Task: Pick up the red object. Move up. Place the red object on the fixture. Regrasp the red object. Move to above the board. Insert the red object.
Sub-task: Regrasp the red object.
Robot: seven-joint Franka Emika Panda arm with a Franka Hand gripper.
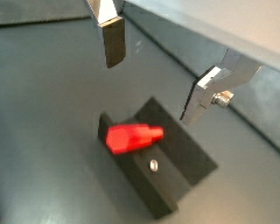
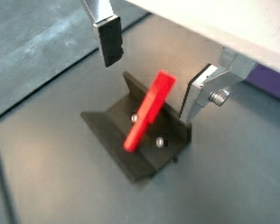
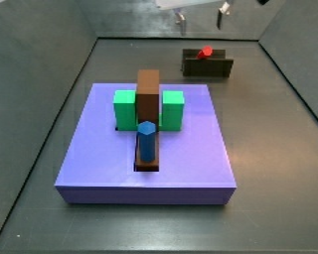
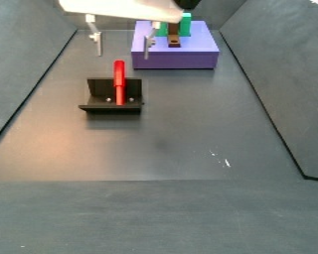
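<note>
My gripper (image 4: 120, 42) hangs above the dark olive-black fixture (image 4: 111, 102), jaws spread wide and holding nothing — upper left of a side view. The slim red-orange peg (image 2: 150, 109) leans tilted in that fixture's recess, apart from my fingers (image 2: 108, 42).

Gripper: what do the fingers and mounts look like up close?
The gripper has two flat silver plate fingers. One finger carries a dark rectangular pad at its tip; the other is a bent silver bracket with a round bolt on its side. In a side view, a white body sits above them. No cables or markings visible.
</note>
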